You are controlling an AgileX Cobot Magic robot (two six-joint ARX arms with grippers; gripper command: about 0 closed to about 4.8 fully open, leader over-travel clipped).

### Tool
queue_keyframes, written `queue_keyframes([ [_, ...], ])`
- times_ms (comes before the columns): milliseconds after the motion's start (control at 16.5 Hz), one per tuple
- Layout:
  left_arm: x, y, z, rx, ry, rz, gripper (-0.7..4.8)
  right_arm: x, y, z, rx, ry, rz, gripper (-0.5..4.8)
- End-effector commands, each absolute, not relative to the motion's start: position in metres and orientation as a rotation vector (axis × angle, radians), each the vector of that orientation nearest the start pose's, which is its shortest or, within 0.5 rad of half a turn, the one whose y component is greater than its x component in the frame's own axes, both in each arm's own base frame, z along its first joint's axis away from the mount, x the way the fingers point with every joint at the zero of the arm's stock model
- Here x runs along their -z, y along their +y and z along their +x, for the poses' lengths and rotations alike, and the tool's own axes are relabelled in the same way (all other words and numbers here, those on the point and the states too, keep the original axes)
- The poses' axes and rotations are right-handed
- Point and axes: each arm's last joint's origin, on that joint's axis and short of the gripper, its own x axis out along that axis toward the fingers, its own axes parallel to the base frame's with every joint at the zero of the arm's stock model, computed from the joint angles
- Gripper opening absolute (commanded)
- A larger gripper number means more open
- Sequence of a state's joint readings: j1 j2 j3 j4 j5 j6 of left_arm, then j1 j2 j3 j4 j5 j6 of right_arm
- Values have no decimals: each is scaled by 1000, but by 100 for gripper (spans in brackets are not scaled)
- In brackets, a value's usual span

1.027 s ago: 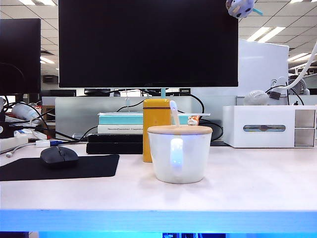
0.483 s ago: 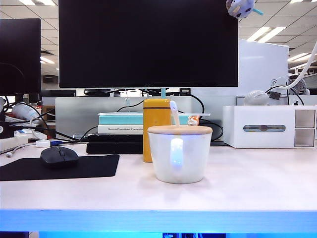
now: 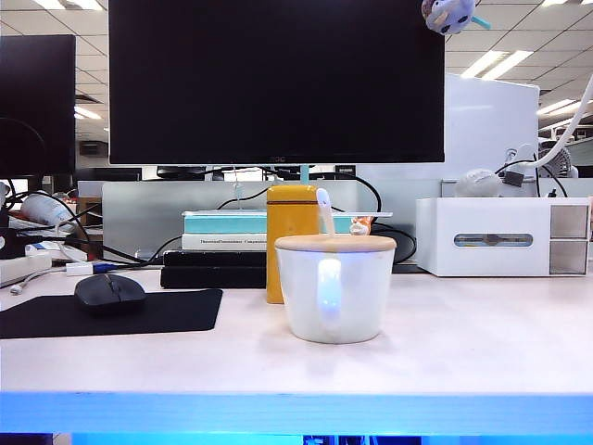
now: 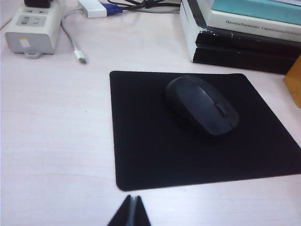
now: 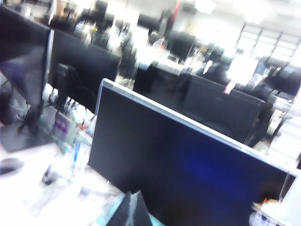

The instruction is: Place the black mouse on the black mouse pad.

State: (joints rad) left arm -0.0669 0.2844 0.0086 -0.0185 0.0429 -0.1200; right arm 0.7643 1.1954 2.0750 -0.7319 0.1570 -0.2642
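The black mouse lies on the black mouse pad, toward the pad's far side. In the left wrist view my left gripper is shut and empty, hovering over bare table just short of the pad's near edge. My right gripper is nearly shut; its blurred view faces the big monitor and the office behind. Neither gripper shows in the exterior view.
A white mug with a wooden lid stands mid-table, a yellow bottle behind it. Stacked books and a black box sit beyond the pad. A power strip and cables lie near the pad's far corner. A white drawer box stands at the right.
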Motion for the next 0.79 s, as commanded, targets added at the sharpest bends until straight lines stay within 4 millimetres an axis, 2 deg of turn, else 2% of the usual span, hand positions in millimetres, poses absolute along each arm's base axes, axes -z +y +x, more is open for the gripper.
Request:
queue_keyframes([
  [60, -142, -9, 111, 96, 288, -108, -2, -530, 73, 96, -495, -284, -157, -1],
  [121, -142, -9, 111, 96, 287, -108, -2, -511, 69, 96, -473, -246, -167, -1],
  [242, -142, -9, 111, 96, 287, -109, -2, -449, 53, 102, -356, -124, -172, -1],
  [302, -142, -9, 111, 96, 288, -109, -2, -430, 48, 102, -337, -113, -177, -1],
  [423, -142, -9, 111, 96, 288, -108, -2, -364, 32, 99, -316, -147, -126, -1],
  [483, -142, -9, 111, 96, 288, -108, -2, -345, 28, 97, -309, -159, -105, -1],
  [544, -142, -9, 111, 96, 288, -108, -2, -309, 20, 90, -262, -164, -94, -1],
  [604, -142, -9, 111, 96, 288, -108, -2, -293, 17, 87, -237, -166, -95, -1],
  [786, -142, -9, 111, 96, 288, -108, -2, -264, 13, 81, -203, -161, -44, -1],
])
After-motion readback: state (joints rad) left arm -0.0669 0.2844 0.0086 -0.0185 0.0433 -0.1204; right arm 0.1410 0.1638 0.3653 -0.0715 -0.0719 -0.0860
